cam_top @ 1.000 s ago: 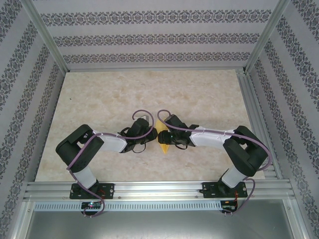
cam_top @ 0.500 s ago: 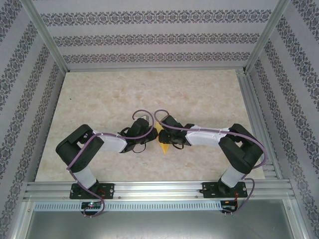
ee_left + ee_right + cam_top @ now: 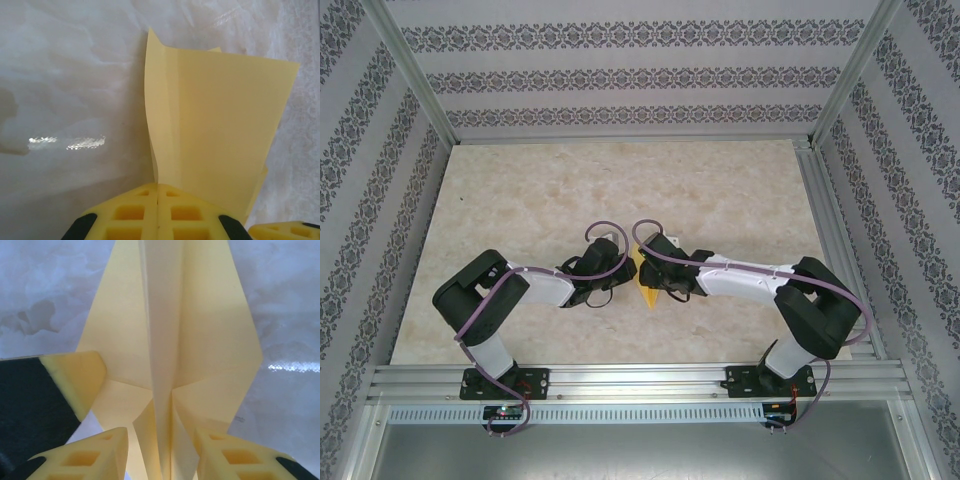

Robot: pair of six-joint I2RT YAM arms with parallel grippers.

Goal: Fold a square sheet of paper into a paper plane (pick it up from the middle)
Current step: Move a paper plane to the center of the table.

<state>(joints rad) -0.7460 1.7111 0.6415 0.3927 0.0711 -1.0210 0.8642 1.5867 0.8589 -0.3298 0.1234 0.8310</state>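
Observation:
The square sheet of paper is folded into a yellow paper plane (image 3: pixel 645 293) with a pointed nose, a centre keel and two wings, held just above the table's middle. My left gripper (image 3: pixel 624 273) is shut on it. In the left wrist view the pads (image 3: pixel 158 186) meet on the paper's lower edge and the sheet (image 3: pixel 215 125) rises beyond them. My right gripper (image 3: pixel 657 281) faces it from the right, open. In the right wrist view its jaws (image 3: pixel 160 432) stand apart on either side of the keel (image 3: pixel 162 365), gaps showing, with a left finger (image 3: pixel 75 377) beside the wing.
The tabletop (image 3: pixel 620 190) is pale and marble-patterned, ringed by aluminium rails (image 3: pixel 630 380) and patterned walls. Both arms reach inward and meet at the centre. One right finger (image 3: pixel 285 231) shows at the bottom right of the left wrist view.
The right arm has shifted a little to the left, over the paper, so less yellow shows from above. The left arm and its grip have not moved.

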